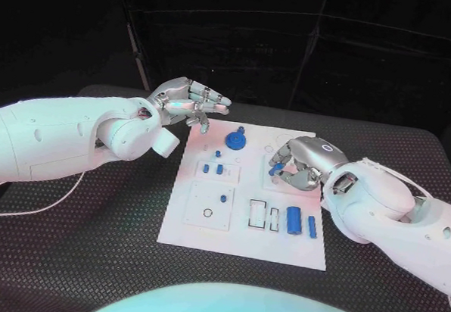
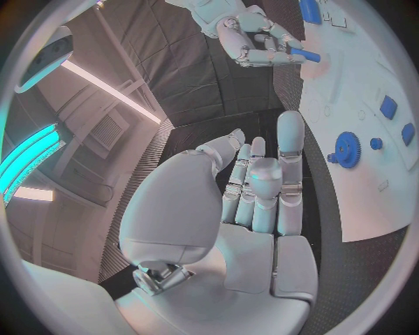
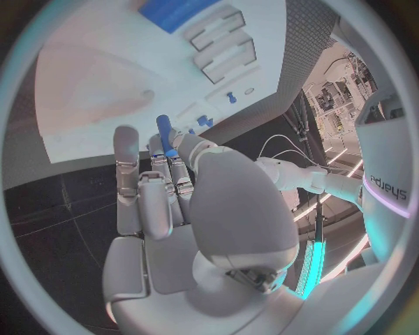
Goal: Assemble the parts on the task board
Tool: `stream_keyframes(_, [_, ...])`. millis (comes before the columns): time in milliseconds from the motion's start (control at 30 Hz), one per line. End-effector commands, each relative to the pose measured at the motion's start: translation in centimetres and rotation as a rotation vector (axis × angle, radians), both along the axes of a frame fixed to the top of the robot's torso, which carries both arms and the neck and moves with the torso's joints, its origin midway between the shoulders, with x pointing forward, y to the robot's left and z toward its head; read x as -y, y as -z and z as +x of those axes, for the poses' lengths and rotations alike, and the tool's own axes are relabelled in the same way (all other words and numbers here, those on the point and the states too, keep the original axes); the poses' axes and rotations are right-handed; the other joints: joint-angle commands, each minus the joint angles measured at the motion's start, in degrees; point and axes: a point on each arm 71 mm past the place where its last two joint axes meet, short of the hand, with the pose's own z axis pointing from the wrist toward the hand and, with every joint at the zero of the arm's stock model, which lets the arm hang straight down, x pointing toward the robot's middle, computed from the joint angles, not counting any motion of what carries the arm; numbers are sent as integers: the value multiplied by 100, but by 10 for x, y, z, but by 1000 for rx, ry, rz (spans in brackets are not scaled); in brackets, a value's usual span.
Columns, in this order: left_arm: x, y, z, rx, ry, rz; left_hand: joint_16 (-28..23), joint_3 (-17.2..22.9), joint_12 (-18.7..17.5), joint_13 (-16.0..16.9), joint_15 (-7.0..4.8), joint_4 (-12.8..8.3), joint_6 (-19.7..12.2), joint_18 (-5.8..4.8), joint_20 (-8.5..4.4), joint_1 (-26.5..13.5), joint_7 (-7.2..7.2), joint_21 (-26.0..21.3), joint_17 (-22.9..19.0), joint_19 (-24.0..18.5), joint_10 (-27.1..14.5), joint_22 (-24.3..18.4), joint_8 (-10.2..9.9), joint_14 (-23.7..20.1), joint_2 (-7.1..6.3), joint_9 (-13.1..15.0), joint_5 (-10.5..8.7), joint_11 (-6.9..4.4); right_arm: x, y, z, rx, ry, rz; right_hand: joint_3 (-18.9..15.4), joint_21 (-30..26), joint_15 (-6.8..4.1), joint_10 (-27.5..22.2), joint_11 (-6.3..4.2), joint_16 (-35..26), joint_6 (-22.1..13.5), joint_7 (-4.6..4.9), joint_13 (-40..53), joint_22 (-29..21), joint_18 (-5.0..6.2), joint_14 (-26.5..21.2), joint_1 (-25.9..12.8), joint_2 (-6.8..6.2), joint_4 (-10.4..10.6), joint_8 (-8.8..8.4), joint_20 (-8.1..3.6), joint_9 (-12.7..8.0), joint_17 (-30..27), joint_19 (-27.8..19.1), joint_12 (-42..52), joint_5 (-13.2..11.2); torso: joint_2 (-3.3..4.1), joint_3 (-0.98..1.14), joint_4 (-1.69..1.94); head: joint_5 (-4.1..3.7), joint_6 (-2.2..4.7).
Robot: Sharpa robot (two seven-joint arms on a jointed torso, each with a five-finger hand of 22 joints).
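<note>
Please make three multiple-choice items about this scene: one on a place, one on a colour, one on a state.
1. Where on the board is the gear?
A. far edge
B. near edge
C. off the board

2. What colour is the peg in the right hand?
A. red
B. blue
C. green

3. What does the left hand hold?
A. the gear
B. a peg
C. nothing

Answers: 1 A, the gear lies near the board's far edge. 2 B, the pinched peg is blue. 3 C, its fingers are apart with nothing in them.
</note>
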Motion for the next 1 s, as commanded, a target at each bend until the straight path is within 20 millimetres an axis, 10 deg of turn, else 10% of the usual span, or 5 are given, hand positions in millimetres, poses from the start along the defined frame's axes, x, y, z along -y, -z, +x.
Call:
stream_keyframes(33, [1, -1, 0, -1, 9, -10, -10, -24, 22, -2, 13, 10, -34, 57, 9, -54, -8, -11, -6, -38, -52, -6, -24, -27, -11, -1, 19, 4, -5, -13, -2, 1, -11, 83, 46, 42, -36, 162, -124, 38, 41, 16, -6, 10, -45, 272, 28, 1, -1, -5, -32, -13, 6, -14, -25, 19, 6, 3, 4, 12, 1])
stream_keyframes(533, [8, 0, 0, 1, 20, -14, -8, -24, 26, -2, 15, 13, -38, 57, 11, -61, -8, -17, -6, -42, -59, -11, -24, -30, -3, 0, 21, 5, -77, -27, -17, -83, -206, 216, 117, 46, -28, 166, -109, 26, 35, 30, -10, -22, -39, 266, 20, -15, -57, -28, -27, -25, -25, -50, -89, 43, 12, -8, 15, 79, -2])
stream_keyframes(700, [8, 0, 1, 2, 20, -14, -8, -24, 26, -2, 15, 13, -38, 57, 11, -61, -8, -17, -6, -42, -59, -11, -24, -30, -3, 0, 21, 5, -95, -13, -29, -105, -277, 188, 120, 45, -26, 166, -106, 28, 33, 34, -10, -26, -38, 267, 11, -19, -60, -32, -26, -26, -20, -55, -97, 44, 7, -27, 18, 118, -20])
stream_keyframes(1000, [7, -1, 2, 8, 14, -14, -9, -23, 28, -1, 15, 13, -40, 59, 12, -61, -8, -27, -12, -46, -62, -21, -24, -33, 2, 0, 21, 4, -109, 22, -46, -135, -355, 102, 121, 55, -23, 167, -105, 34, 32, 35, -9, -11, -41, 269, 3, -28, -67, -35, -24, -28, -7, -52, -105, 49, 8, 4, 0, 217, -59])
